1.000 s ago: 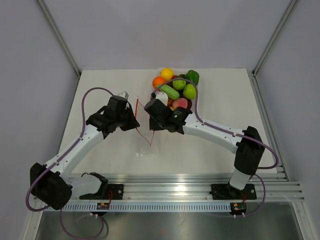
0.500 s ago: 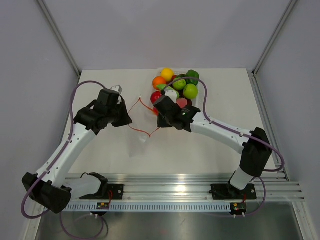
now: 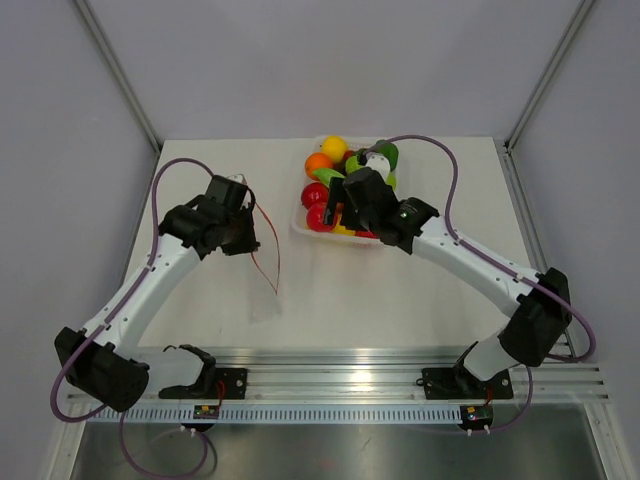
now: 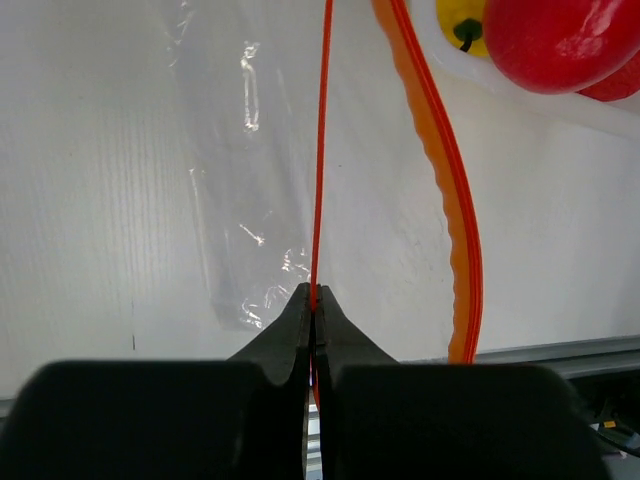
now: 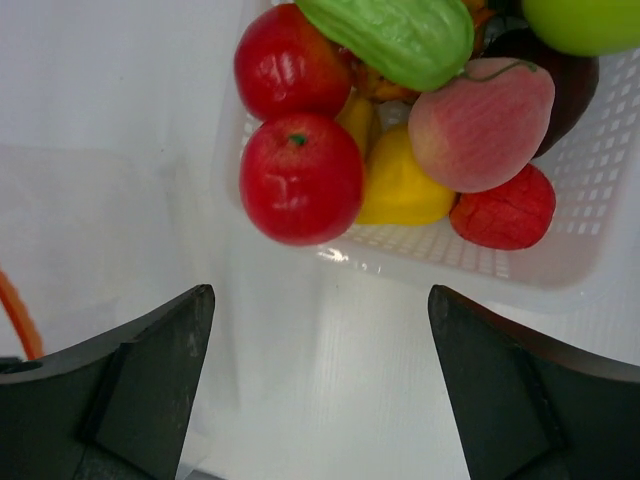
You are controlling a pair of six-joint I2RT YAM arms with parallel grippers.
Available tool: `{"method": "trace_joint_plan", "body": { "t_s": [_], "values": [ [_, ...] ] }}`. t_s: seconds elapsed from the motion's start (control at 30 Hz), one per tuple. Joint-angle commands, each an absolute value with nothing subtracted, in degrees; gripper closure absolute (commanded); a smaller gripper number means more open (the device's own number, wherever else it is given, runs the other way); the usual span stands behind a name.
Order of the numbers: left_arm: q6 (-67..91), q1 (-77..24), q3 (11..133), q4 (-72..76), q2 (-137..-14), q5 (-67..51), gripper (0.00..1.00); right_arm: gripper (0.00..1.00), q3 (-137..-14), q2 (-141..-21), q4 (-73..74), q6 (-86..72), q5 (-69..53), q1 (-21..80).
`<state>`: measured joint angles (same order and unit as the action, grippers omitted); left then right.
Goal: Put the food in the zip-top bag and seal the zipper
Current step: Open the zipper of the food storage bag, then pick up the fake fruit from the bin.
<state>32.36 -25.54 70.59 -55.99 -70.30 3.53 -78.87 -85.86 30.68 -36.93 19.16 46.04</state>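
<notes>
The left gripper (image 4: 313,296) has its black fingers pressed together, pinching one thin orange-red zipper strip (image 4: 323,150) of the clear, crinkly zip-top plastic bag (image 4: 250,200). The strip runs straight away from the fingertips, while the zipper's second orange-red track (image 4: 455,200) bows off to one side, so the mouth of the bag stands apart. From above, the bag trails from that gripper toward the near edge over the left half of the white table (image 3: 430,290), left of the white perforated plastic tray (image 5: 560,250). The glossy toy fruits and vegetables (image 3: 340,160) sit piled in this tray: two round red apples (image 5: 300,178), a bumpy green gourd (image 5: 390,35), a pink peach (image 5: 480,125), a yellow piece (image 5: 400,190) and a dark red berry (image 5: 505,210). The right gripper (image 5: 320,300) hovers over the tray's near left corner with its fingers spread wide, gripping nothing
</notes>
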Motion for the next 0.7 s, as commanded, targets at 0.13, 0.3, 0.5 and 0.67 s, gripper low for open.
{"method": "trace_joint_plan", "body": {
  "t_s": [0.13, 0.3, 0.5, 0.67],
  "values": [
    [29.9, -25.3, 77.1, -58.5, -72.3, 8.3, 1.00, 0.02, -88.1, -96.5, 29.4, -33.0, 13.0, 41.9],
    [28.8, -25.3, 77.6, -58.2, -74.8, 6.9, 1.00, 0.01, -92.0, -102.3, 30.0, -31.3, 11.2, 41.4],
    [28.2, -25.3, 77.1, -56.3, -77.1, 5.5, 1.00, 0.01, -95.1, -107.1, 30.2, -30.7, 9.5, 41.4],
    [28.2, -25.3, 76.3, -54.2, -78.2, 2.1, 1.00, 0.00, -95.8, -109.6, 30.0, -30.8, 8.7, 41.2]
  ]
}}
